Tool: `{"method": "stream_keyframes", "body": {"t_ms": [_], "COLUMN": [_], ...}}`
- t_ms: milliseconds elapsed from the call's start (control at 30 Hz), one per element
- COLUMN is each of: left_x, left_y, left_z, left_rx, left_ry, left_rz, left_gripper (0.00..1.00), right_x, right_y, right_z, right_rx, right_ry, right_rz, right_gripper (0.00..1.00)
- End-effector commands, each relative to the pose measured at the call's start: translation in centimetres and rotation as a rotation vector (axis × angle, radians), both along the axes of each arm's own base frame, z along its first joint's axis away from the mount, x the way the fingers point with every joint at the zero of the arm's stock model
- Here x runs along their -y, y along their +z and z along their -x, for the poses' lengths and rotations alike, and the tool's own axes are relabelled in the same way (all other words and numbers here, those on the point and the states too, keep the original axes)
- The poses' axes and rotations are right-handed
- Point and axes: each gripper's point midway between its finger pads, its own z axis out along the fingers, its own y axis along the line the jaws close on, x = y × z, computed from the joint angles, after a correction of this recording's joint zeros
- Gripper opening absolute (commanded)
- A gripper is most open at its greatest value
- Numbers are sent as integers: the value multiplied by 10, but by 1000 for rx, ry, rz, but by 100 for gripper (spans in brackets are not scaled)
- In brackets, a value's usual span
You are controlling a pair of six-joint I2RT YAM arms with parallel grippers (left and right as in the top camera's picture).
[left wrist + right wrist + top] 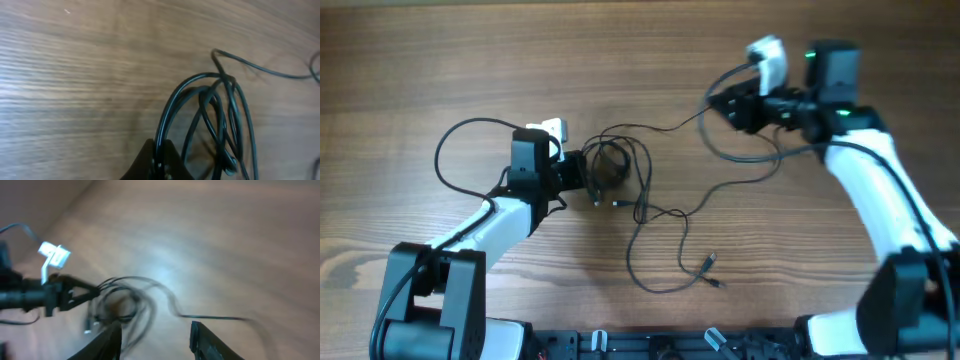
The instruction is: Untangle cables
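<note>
Table: a brown wood-grain top (420,60) with both arms reaching in from the near edge.

Cables: thin black cords bunched into a small, tight knot of loops (612,170) near the middle of the table, just beside the left arm's tip. In the left wrist view the loops (220,110) overlap and cross one another and hang from the gripper, off the wood.

Loose tail: from the knot, cord trails toward the near edge in wide, slack curves (655,250) and ends in two small plugs (710,263) lying on the table, well apart from both arms.

Upper strand: a single thin cord (670,127) runs from the knot toward the right arm. In the right wrist view it (210,316) lies on the wood just beyond the fingertips. Whether it touches them cannot be told because the picture is blurred.

Left gripper: low over the table (582,172), pointing at the knot. From its own camera its jaws (159,162) are pinched together on one loop of the cables, which rises straight out of the tip.

Right gripper: up at the far right (720,105), pointing toward the knot and well apart from it. Its jaws (154,329) stand partly open with black cord and wood showing between them.

White tag: a small whitish piece (553,129) sits on the left arm's wrist, and the right wrist camera sees it too (54,255).

Arm wires: a thicker black wire loops out beside each arm, one on the left (445,160) and one on the right (750,160).
</note>
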Motion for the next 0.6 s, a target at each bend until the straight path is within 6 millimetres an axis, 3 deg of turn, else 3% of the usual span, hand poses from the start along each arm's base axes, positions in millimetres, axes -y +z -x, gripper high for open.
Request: {"method": "stream_keyframes", "body": {"t_ms": [0,100,167,300,433,467,500,533,567], "left_x": [11,11,11,11,11,11,10,10,5], "left_y": [1,-1,-4,-4,-4,-4,-4,-5,-9], "left_z": [7,9,12,13,13,13,13,14,16], "left_rx": [-27,-40,-55,-57,-58,-58,-59,-65,-81], "left_ry": [-41,-40,-40,-40,-40,-40,-40,-39,-20], "left_rz": [64,62,60,60,60,60,60,58,33], "left_gripper": [4,4,4,4,4,4,4,4,4], "right_x": [-55,-110,-147,-194,-197,-199,-199,-198,-195], "right_y": [-51,-94,-105,-125,-159,-159,-158,-151,-126], "right_z": [26,46,49,59,51,51,50,45,35], "right_rx": [-199,-238,-228,-271,-351,-352,-345,-334,-303], "right_ry": [115,254,288,285,83,83,84,86,117], "right_rz": [-35,-15,-52,-96,-9,-14,-15,-36,-110], "right_gripper": [48,50,50,50,40,20,4,4,4]}}
